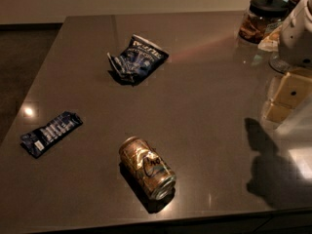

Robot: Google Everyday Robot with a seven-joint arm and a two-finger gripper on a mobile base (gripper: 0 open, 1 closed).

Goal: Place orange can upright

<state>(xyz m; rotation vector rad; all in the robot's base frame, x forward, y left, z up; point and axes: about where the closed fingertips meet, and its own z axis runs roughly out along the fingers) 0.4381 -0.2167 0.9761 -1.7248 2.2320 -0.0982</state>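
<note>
While the orange can (146, 167) lies sideways, the claw (285, 100) (cropped) hovers far right.

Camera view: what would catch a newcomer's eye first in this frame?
The dented orange can lies on its side near the front edge of the dark table, one silver end toward the camera. Beyond it, a crumpled blue snack bag sits mid-table and a flat blue wrapper at the left. The gripper hangs over the right edge, well apart from the can.

The can (146, 167) is orange-gold, the right-edge end effector (285, 99) cream.
</note>
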